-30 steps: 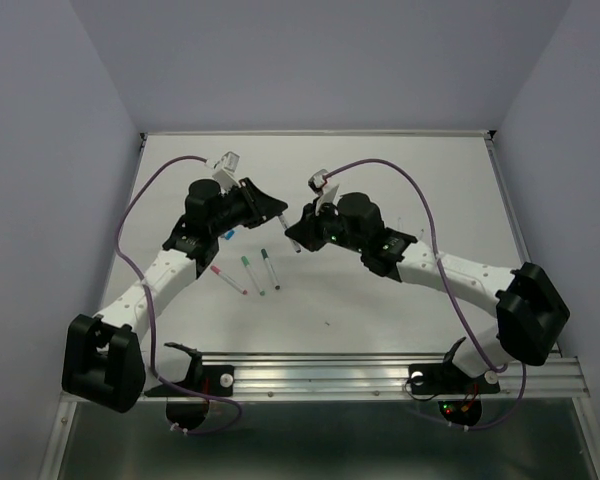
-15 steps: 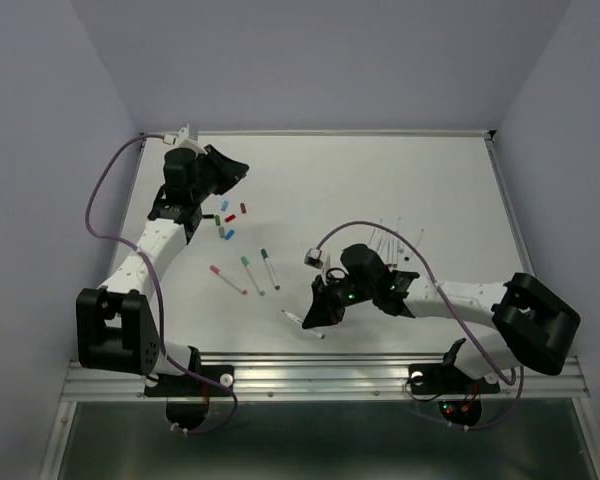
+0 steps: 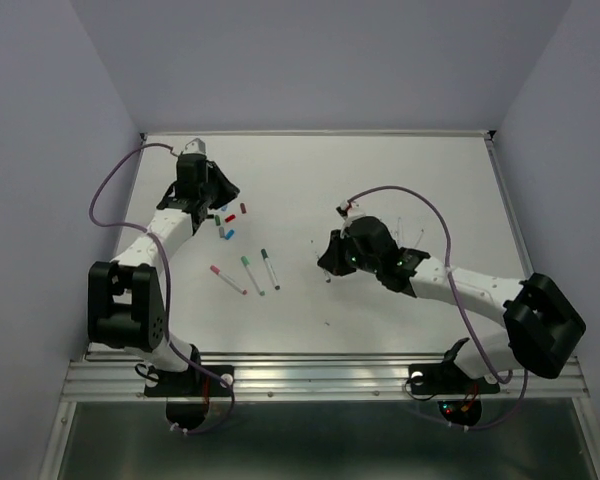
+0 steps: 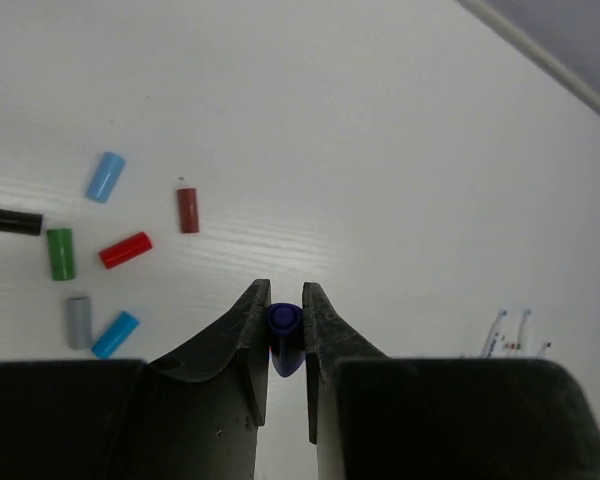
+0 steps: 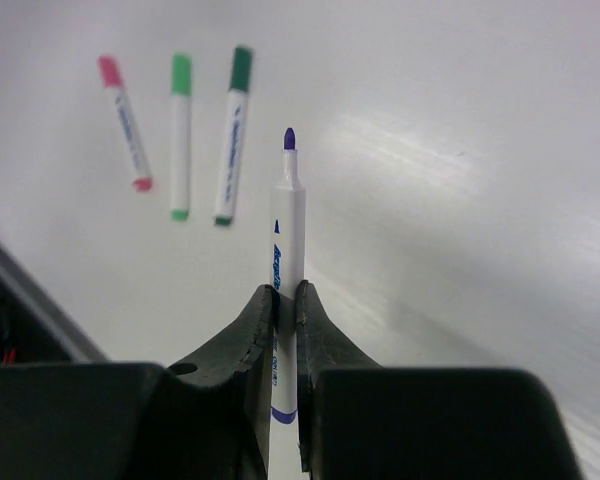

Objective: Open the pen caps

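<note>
Left gripper is clamping tight on a little purple cap, low centre in its wrist view, hanging over the table with nothing else touching it. Just off to the left of it the loose caps are lying scattered: red, dark red, green, grey, two blues and a black one at the frame edge.

Right gripper is pinching the purple pen around its white barrel, bare tip pointing up the frame, so cap and pen are well apart.

So I'm reading this as one pen opened and both halves waiting to be put down. Next move is probably letting the cap go by that pile, and parking the pen with the uncapped pens at the lower right.

Three capped pens (pink, light green, dark green) are sitting side by side in the upper left of the right wrist view, so those look like what's left.
</note>
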`<control>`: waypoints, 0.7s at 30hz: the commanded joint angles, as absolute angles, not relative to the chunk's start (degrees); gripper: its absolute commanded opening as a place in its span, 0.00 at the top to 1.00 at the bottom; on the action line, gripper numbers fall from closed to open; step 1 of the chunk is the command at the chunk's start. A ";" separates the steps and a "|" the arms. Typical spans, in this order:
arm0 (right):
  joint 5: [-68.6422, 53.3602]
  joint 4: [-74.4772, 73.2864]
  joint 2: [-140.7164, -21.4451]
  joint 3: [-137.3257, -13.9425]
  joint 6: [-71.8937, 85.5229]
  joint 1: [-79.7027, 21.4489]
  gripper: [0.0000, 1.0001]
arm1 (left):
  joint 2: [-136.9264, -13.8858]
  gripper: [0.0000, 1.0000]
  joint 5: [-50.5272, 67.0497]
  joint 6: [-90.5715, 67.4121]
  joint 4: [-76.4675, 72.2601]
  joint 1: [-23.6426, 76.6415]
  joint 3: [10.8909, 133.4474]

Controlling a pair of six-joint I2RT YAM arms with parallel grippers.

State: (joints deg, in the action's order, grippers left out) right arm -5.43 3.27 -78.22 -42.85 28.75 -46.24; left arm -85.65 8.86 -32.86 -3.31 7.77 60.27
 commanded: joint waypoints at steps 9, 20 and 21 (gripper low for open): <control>19.50 -4.39 -88.24 -55.89 27.42 -37.27 0.99 | -97.02 0.86 -6.68 -25.84 8.95 10.72 65.56; 20.65 -4.57 -93.16 -59.85 26.63 -33.40 0.96 | -102.31 0.57 -9.49 -26.46 11.16 12.21 67.76; 21.18 -4.57 -93.43 -60.11 26.72 -33.40 0.96 | -102.13 0.53 -9.84 -26.54 11.25 12.30 67.85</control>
State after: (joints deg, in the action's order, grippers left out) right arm 18.41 -5.17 -92.40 -57.23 27.03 -34.30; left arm -103.24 -7.03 -26.96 10.26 11.68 65.30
